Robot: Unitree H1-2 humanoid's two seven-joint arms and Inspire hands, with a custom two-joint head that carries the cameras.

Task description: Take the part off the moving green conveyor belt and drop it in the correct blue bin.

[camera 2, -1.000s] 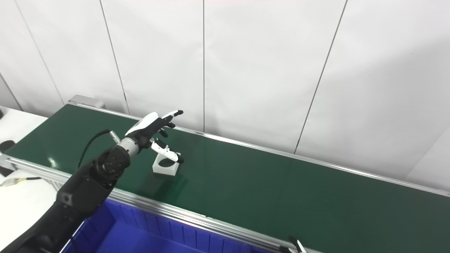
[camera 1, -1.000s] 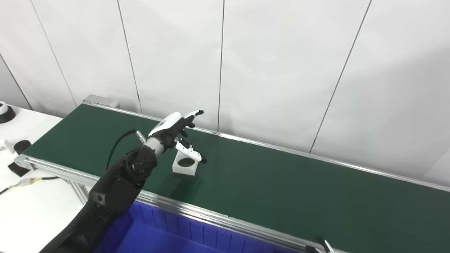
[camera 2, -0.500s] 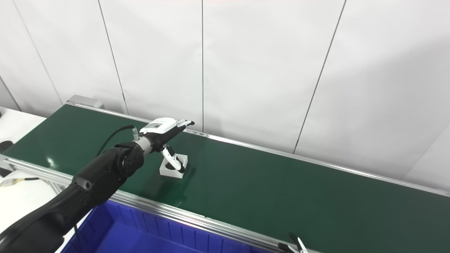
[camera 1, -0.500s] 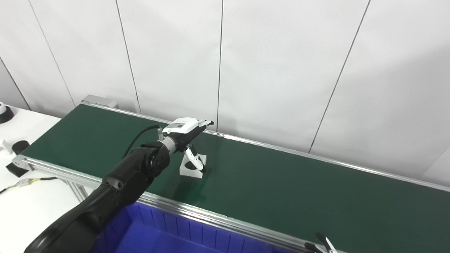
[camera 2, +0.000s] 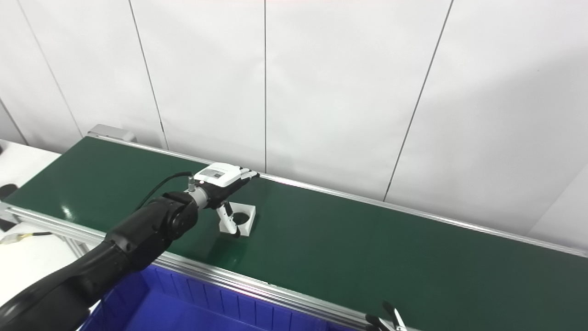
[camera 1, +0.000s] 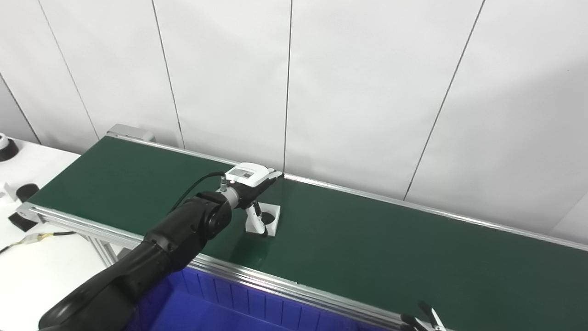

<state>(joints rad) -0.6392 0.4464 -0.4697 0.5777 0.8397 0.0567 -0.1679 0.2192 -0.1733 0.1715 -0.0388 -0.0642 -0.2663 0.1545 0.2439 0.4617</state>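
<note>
- Since a second ago the white part [camera 1: 266,219] has ridden the green conveyor belt [camera 1: 367,248] to the right, and the left hand [camera 1: 250,181] has followed it, turning from tilted and lifted to palm-down just above the block
- The fingers, splayed upward a second ago, now reach flat over the part's far side while the thumb [camera 1: 255,219] hangs down against its near-left face; the hand is open around the part without lifting it, and whether the far fingers touch it I cannot tell
- The part rests flat on the belt, left of the middle, nearer the wall-side rail than the front rail; it is a squarish white block with a round dark recess facing up, with no clear long axis, its edges slightly skewed to the belt's run
- One part is on the belt, and one blue bin [camera 2: 193,308] shows at the bottom edge, just below the front rail
- Of the right hand [camera 1: 425,319] only dark fingertips peek in at the bottom right; it is partly open
- Small dark objects [camera 1: 23,191] sit on the white table [camera 1: 41,271] at far left
</note>
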